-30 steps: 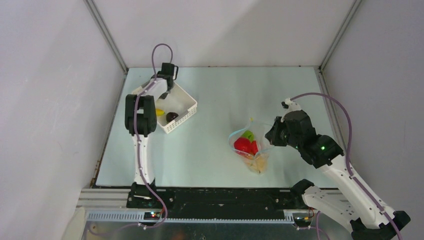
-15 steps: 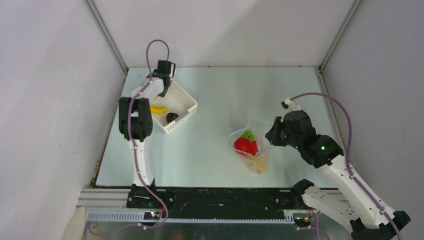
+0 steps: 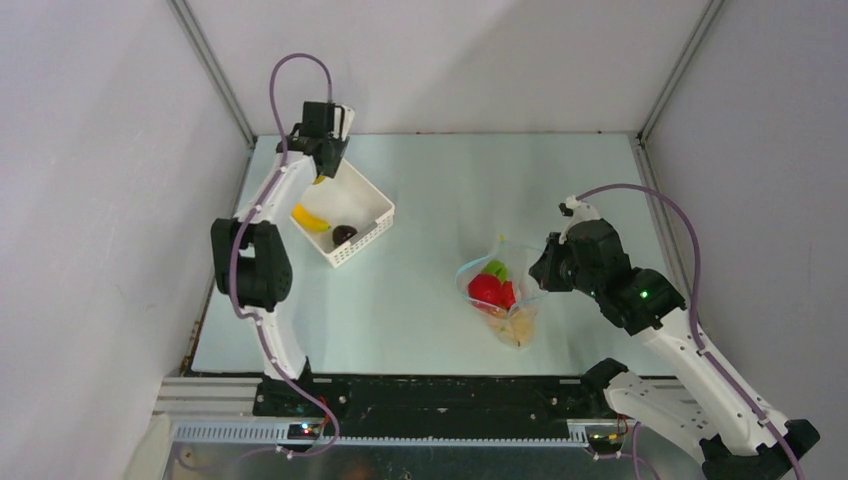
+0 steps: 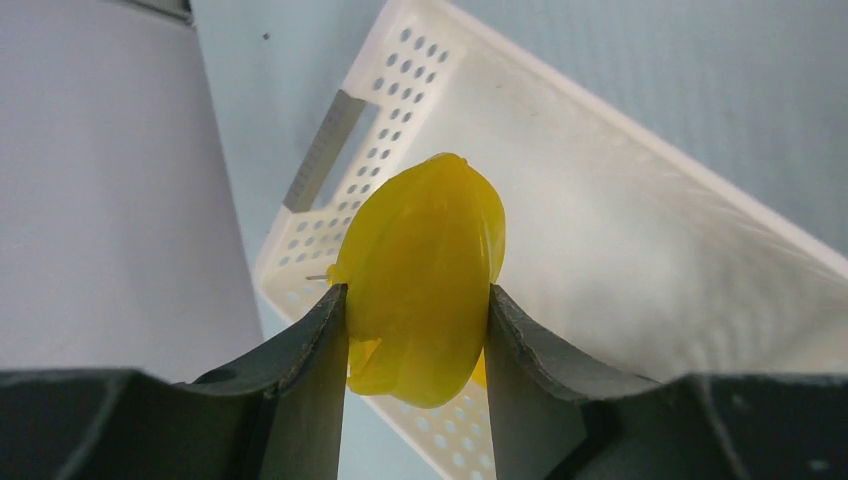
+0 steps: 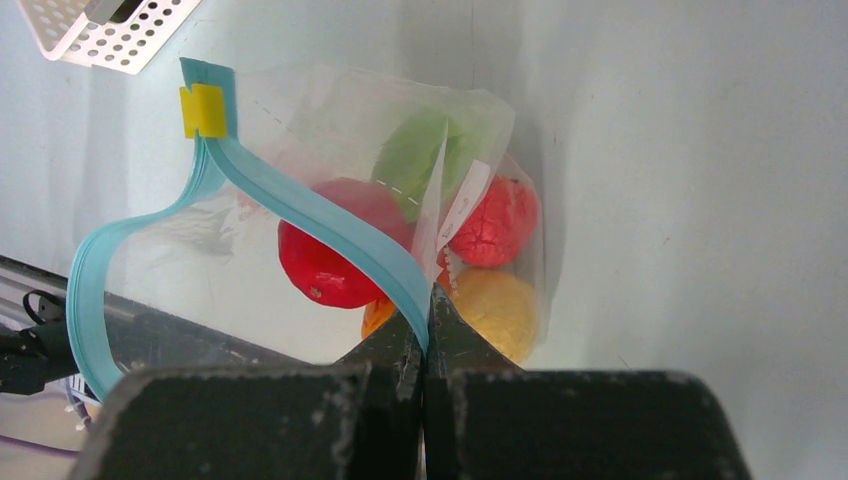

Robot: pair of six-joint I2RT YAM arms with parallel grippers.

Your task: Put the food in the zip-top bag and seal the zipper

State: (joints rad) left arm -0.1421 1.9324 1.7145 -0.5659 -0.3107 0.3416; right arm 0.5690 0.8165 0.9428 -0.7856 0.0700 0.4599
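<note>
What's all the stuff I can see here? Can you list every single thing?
basket: one, white with holes, far left of the table
banana: one, yellow, in the basket
round fruit: one, dark purple, in the basket
yellow fruit: one, yellow, held above the basket
zip-top bag: one, clear, on the table, right of middle
zipper: one, light blue, along the bag's open mouth
smooth red fruit: one, in the bag
bumpy red fruit: one, in the bag
green fruit: one, in the bag
yellow-orange fruit: one, in the bag
table: one, pale blue-green
left gripper: one, dark, gripping the yellow fruit
right gripper: one, dark, pinching the zipper
</note>
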